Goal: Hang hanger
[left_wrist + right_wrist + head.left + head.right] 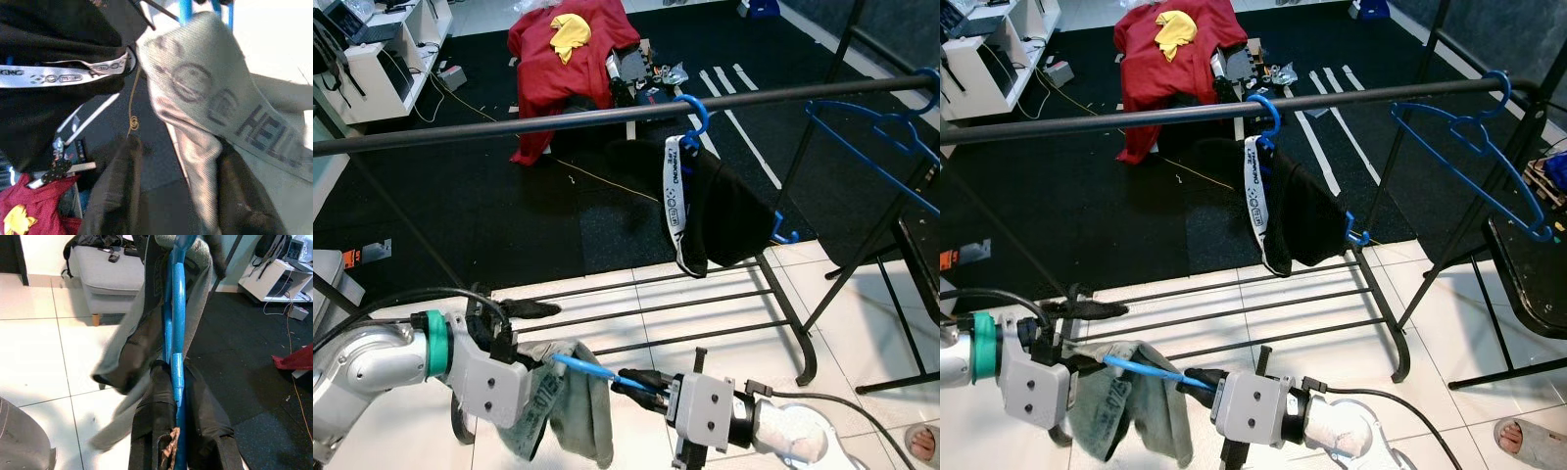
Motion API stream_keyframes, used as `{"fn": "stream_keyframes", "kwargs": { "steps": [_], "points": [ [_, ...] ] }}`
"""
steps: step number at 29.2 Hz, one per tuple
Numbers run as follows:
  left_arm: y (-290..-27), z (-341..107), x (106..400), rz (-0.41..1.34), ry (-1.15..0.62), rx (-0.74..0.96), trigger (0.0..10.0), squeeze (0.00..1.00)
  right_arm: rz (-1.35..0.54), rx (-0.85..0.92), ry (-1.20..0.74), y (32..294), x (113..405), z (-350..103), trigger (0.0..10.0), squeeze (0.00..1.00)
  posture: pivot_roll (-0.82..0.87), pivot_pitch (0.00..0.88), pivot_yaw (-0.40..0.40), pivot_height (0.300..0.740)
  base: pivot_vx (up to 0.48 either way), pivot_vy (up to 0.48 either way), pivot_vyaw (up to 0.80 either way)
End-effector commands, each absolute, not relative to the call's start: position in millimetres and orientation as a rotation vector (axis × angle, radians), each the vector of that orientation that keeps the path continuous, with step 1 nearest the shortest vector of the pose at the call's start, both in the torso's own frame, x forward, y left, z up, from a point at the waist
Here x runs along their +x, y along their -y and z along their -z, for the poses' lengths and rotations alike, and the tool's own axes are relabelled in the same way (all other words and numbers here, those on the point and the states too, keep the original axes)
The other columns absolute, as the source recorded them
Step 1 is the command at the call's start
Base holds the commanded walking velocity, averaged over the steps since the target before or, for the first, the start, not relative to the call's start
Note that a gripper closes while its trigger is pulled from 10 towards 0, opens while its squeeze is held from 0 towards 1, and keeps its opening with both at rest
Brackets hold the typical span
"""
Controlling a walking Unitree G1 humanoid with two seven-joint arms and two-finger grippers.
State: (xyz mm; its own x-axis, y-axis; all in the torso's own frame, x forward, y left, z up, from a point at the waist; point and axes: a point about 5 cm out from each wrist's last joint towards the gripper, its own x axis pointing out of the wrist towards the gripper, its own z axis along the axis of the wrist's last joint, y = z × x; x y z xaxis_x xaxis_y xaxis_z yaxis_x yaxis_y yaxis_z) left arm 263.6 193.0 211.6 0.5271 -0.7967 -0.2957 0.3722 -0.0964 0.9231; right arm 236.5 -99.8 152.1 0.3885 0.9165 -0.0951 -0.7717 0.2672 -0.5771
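Observation:
A blue hanger (587,369) with a grey printed garment (573,401) draped over it is held low over the white tiles, below the dark rail (509,125). My right gripper (641,382) is shut on one end of the hanger, and in the right wrist view the blue bar (176,333) runs out between its fingers (151,396). At the other end my left gripper (546,335) is open. The grey cloth (195,98) hangs between its fingers (117,196) with a gap on one side.
A black garment (720,211) with a white strap hangs from another blue hanger (695,117) on the rail. An empty blue hanger (881,147) hangs at the rail's right end. The rack's lower bars (656,313) cross the tiles. A red cloth (563,59) lies on the dark carpet.

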Motion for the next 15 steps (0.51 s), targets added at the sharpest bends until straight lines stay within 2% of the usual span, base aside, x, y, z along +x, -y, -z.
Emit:
{"fn": "stream_keyframes", "kwargs": {
  "steps": [1,15],
  "points": [
    [-198,-204,263,1.079,0.372,1.381,0.0,0.00,-1.179,-0.594,0.280,101,233,-154,10.0,0.00,-0.19,0.183,0.149,0.740,0.000,0.000,0.00],
    [-204,-188,258,1.200,0.284,1.375,0.0,0.00,-1.118,-0.632,0.226,115,241,-149,10.0,0.00,-0.20,0.192,0.163,0.740,0.000,0.000,0.00]
  ]
}}
